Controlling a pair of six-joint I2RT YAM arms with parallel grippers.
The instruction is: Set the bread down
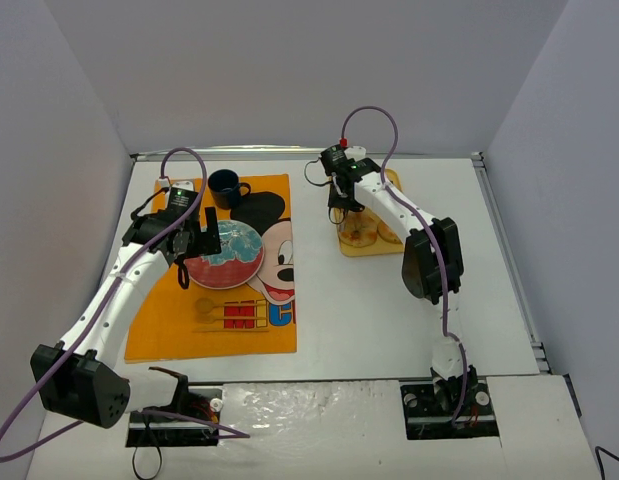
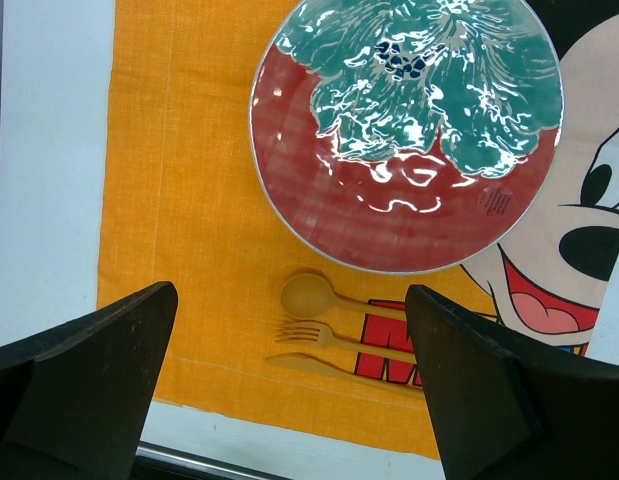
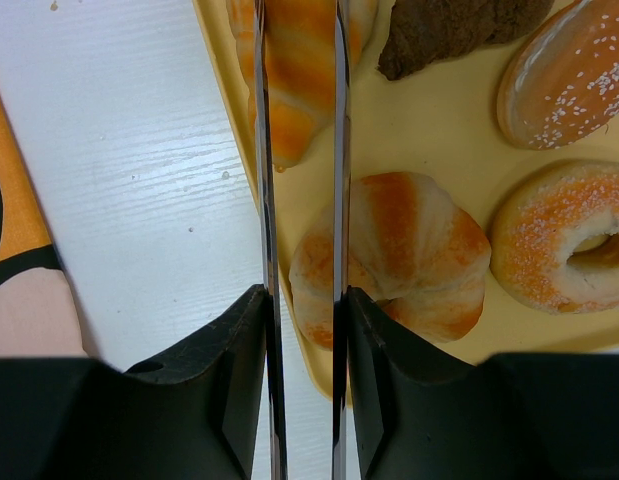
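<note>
Black right claw (image 3: 301, 40), narrowly parted, pinching nothing, hovers over a yellow tray (image 3: 439, 130): one golden-brown crescent croissant (image 3: 419, 250), one striped roll (image 3: 299, 100), one ring doughnut, one sesame bun, one dark pastry (image 3: 449, 30). Left claw (image 2: 289, 290) gapes above one red-and-teal plate (image 2: 389, 210).

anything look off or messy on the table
Nothing stands out. The pastries sit inside the yellow tray, the plate lies flat on the orange mat, and the cutlery lies neatly beside it.

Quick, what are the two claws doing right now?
Left gripper: wide open, empty.
Right gripper: fingers nearly together over a croissant; whether gripping cannot be told.
</note>
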